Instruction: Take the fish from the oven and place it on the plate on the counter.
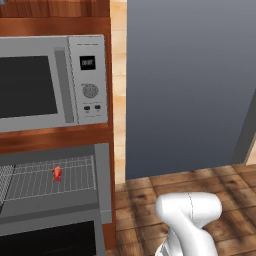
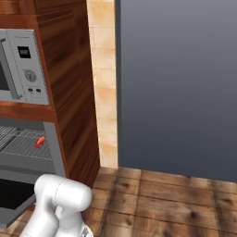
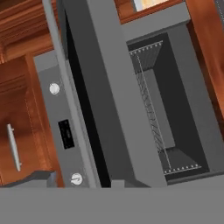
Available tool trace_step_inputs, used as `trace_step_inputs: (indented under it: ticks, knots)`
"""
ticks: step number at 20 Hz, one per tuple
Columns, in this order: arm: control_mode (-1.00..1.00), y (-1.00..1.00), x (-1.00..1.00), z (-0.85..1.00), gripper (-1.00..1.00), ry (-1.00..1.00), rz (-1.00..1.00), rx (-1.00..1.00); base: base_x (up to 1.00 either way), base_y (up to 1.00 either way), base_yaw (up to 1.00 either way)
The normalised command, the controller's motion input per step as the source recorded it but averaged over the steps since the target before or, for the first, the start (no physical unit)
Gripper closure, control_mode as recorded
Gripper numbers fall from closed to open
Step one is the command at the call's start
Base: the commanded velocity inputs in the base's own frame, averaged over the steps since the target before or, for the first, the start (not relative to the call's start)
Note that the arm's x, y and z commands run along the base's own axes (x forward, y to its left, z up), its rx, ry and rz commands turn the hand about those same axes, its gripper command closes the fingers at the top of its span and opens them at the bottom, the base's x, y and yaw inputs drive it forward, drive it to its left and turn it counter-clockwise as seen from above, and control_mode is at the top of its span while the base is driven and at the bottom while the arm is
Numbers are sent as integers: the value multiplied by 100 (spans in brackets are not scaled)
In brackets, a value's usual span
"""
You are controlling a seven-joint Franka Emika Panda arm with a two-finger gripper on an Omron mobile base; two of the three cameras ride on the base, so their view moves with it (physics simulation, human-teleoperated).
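Slender red-orange fish (image 1: 57, 173) lies on the open oven's (image 1: 102, 180) thin wire rack (image 1: 50, 179) — gripper jaws can't be told.

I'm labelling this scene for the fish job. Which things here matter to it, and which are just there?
Part of the job:
- fish, lying on the wire rack
- oven, its door open

Just there:
- microwave above the oven
- wood cabinet around both
- cabinet handle in the hand view
- wooden floor
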Motion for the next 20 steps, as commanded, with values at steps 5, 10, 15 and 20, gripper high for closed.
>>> trace_step_inputs:
  ticks: [5,10,15,20]
  knots:
    - [-100,16,-55,100,-100,-7,0,0,0,0,0]
    - [-100,14,-44,100,-100,0,0,0,0,0,0]
    - [-100,2,-34,100,-100,0,0,0,0,0,0]
    - [-100,0,10,94,-100,1,0,0,0,0,0]
